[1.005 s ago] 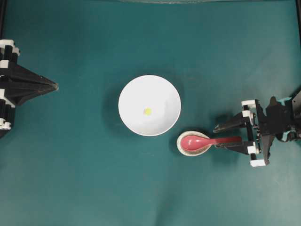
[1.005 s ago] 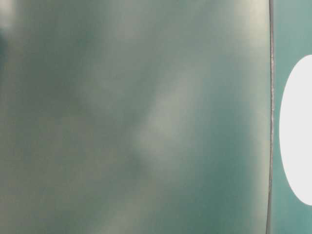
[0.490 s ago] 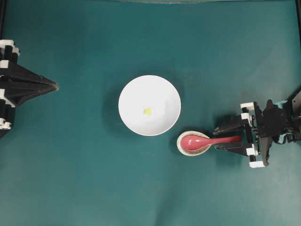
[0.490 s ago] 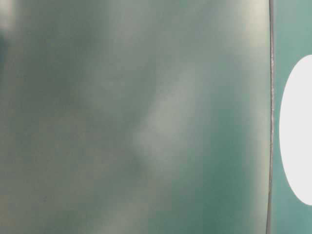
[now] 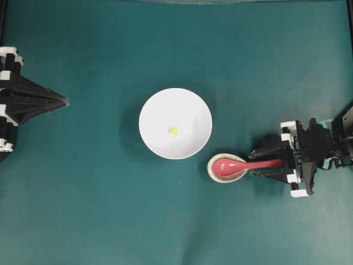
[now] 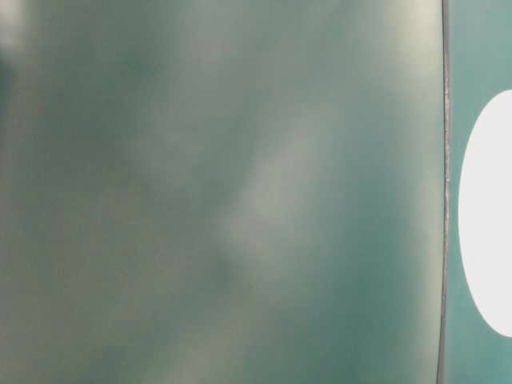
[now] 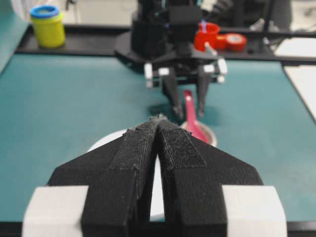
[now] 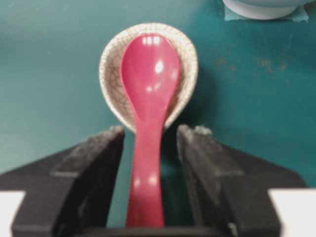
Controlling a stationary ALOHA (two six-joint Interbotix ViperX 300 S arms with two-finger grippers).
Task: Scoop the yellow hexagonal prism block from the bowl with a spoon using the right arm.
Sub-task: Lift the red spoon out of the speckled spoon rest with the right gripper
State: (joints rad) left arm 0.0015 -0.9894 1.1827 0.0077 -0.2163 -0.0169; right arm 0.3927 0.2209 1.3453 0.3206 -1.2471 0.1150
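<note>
The white bowl (image 5: 175,123) sits mid-table with the tiny yellow hexagonal prism block (image 5: 173,131) inside it. To its lower right, the pinkish-red spoon (image 5: 237,165) rests with its scoop in a small speckled cream dish (image 5: 212,167) and its handle pointing right. My right gripper (image 5: 256,162) is open, its two fingers on either side of the handle with teal gaps showing in the right wrist view, where the spoon (image 8: 148,98) runs between the fingers (image 8: 94,158). My left gripper (image 5: 65,101) is shut at the left edge, empty.
In the left wrist view a yellow jar with a blue lid (image 7: 47,24), a red cup (image 7: 207,35) and a red tape roll (image 7: 236,42) stand on the dark ledge behind the table. The bowl's rim (image 6: 488,216) shows at the table-level view's right edge.
The right gripper has come lower over the spoon's handle, staying open. The left arm, the bowl and the block have not moved.
</note>
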